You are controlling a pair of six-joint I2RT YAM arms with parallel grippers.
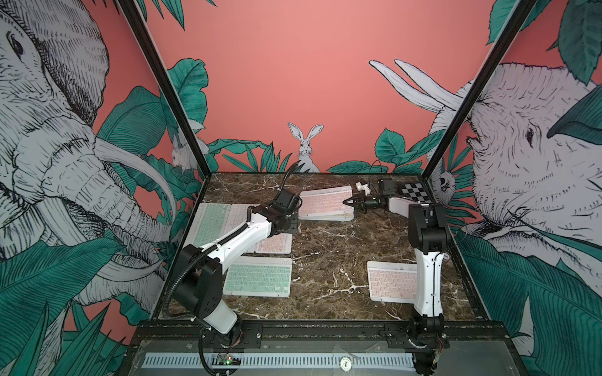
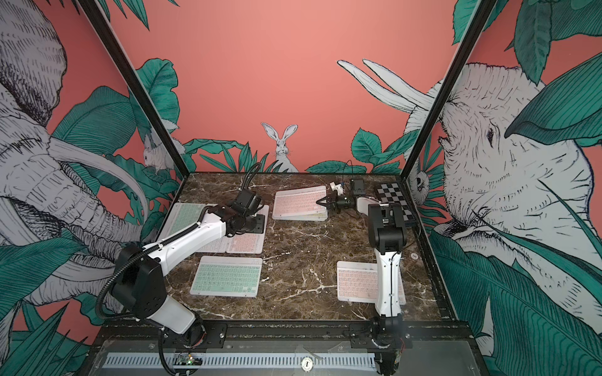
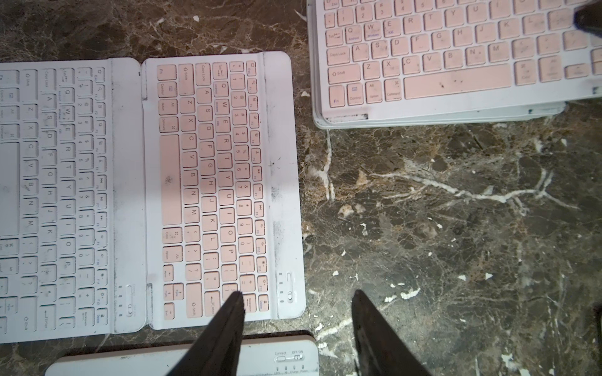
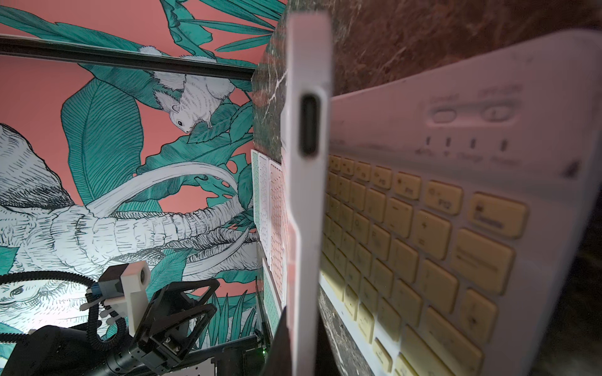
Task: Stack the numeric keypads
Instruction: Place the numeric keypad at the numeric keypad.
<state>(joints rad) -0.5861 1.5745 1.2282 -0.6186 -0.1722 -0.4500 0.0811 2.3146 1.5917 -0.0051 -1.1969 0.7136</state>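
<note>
Pinching the pink keypad (image 1: 324, 201) by its edge, your right end effector (image 1: 346, 202) was clamped; your left end effector (image 3: 298, 293) hovered spread over the desk (image 3: 456, 228).

At the table's (image 1: 325, 247) back centre, a top keypad (image 1: 325, 200) was tilted on a stack (image 1: 325, 217); a row of keypads (image 1: 211, 224) was laid left, a single keypad (image 1: 259, 276) before it, another keypad (image 1: 391, 285) front right, a checkered board (image 1: 412, 192) back right.

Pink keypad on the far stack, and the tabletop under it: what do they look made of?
Pink keypad: looks like moulded plastic, matte white frame with grey scuffs, pastel keys with printed legends. Tabletop: brown marble pattern with white veins, slight sheen; real stone or printed laminate, cannot tell.
</note>
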